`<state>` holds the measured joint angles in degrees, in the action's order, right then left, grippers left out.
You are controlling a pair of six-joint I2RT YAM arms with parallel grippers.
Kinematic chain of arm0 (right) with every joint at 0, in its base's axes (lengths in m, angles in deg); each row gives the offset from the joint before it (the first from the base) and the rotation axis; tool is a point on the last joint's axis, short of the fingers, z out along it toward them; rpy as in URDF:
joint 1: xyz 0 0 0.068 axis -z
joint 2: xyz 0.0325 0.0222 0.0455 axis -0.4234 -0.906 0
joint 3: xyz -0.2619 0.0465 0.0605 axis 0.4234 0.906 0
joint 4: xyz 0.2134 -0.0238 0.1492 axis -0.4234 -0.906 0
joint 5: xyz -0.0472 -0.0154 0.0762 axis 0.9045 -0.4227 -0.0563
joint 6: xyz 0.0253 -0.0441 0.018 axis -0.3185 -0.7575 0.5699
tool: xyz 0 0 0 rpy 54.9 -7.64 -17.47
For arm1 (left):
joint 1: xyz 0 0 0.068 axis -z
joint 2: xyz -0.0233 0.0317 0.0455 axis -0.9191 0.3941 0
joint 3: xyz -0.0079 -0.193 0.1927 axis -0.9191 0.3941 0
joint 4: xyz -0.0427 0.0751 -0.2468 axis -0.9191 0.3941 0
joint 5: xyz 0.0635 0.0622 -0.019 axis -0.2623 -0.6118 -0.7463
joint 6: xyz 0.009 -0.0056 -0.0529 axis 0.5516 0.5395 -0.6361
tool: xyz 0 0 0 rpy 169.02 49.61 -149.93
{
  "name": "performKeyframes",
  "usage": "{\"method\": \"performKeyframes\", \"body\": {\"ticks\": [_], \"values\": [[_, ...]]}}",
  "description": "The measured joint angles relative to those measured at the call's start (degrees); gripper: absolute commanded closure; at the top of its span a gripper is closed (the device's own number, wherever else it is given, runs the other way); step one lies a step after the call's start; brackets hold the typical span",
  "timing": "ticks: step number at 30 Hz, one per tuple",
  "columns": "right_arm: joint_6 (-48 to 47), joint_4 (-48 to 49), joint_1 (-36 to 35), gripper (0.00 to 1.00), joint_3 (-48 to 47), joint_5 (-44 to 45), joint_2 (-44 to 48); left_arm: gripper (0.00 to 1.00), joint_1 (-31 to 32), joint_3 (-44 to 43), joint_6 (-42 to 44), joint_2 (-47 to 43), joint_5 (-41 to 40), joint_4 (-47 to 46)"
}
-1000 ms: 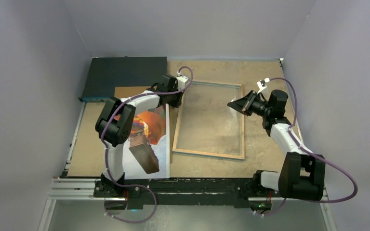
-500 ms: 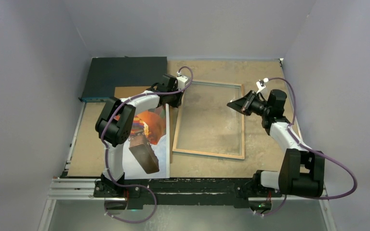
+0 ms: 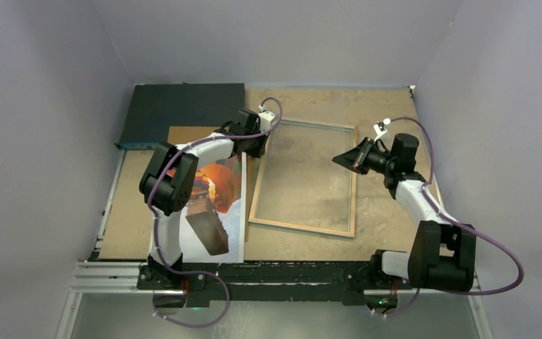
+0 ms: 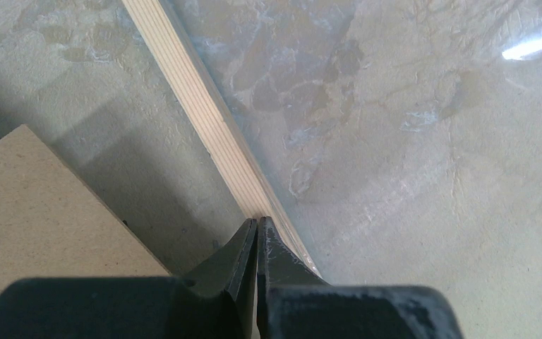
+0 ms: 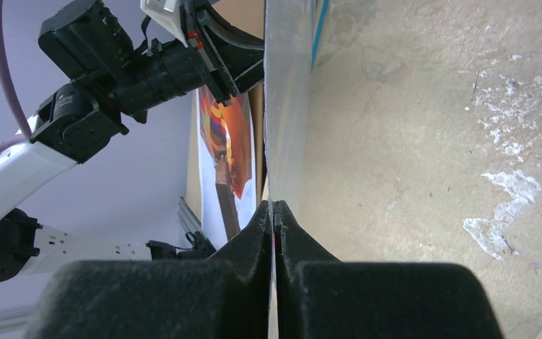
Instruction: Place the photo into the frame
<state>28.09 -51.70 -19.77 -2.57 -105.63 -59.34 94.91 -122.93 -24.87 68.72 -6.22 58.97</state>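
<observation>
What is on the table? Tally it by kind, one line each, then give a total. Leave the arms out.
photo: 1
frame: 1
brown board: 1
dark flat box: 1
Total: 4

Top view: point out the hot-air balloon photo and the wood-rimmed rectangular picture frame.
Hot-air balloon paper photo (image 3: pixel 219 180): top view, orange balloon.
Wood-rimmed rectangular picture frame (image 3: pixel 300 227): top view, near rail.

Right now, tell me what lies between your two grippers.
The frame, its clear pane spanning from the left gripper to the right gripper; top view.
</observation>
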Motion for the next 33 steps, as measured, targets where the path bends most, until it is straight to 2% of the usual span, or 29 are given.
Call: {"method": "performKeyframes", "body": {"ticks": [11,22,33], "values": [[-1.8,-4.1,0.2,1.0,-0.5,0.2,0.3,1.0,0.0,0.0,0.0,-0.1,-0.3,0.3],[-6.5,-12.8,1.6,1.0,-1.0,3.5,0.3,1.0,0.0,0.0,-0.4,-0.2,0.0,0.6],[-7.0,-12.1,1.6,1.0,-0.9,2.8,-0.2,1.0,0.0,0.0,-0.5,-0.2,0.0,0.7]]}}
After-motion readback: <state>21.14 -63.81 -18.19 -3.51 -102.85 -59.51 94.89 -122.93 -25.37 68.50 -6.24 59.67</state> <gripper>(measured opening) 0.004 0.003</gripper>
